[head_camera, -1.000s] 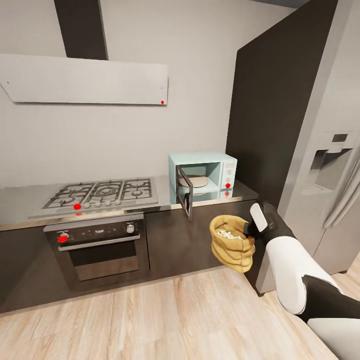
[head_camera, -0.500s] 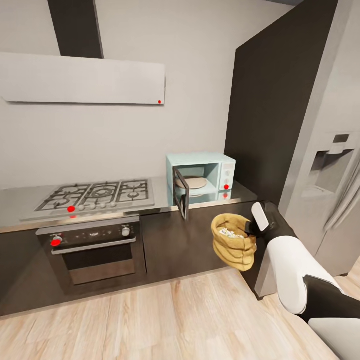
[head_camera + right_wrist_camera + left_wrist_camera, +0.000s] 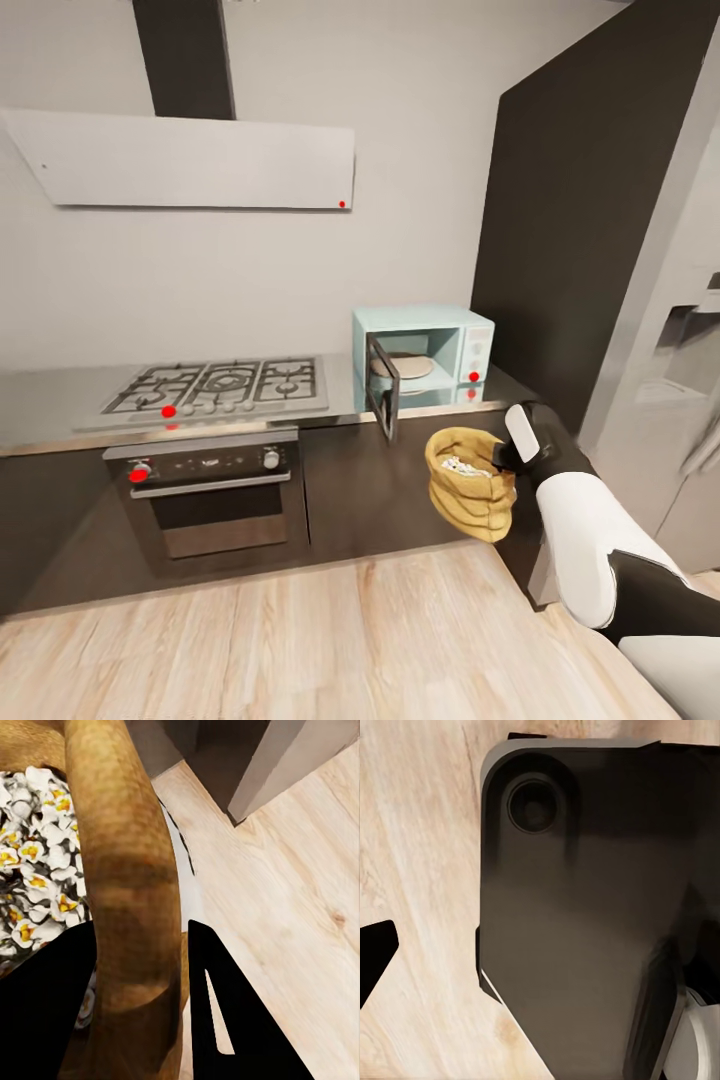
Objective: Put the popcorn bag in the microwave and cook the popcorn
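bag [image 3: 468, 484]: tan sack, popcorn [image 3: 462, 465] showing white at its mouth; held in mid-air before the cabinets, below and just right of the microwave [image 3: 425, 352].
right fingers [image 3: 497, 458]: clenched on the bag's rolled rim.
left fingers: state cannot be told.
microwave: on the surface [image 3: 60, 400], door open.
step: carrying to microwave.
next: lift, pass the bag in clear of the door.
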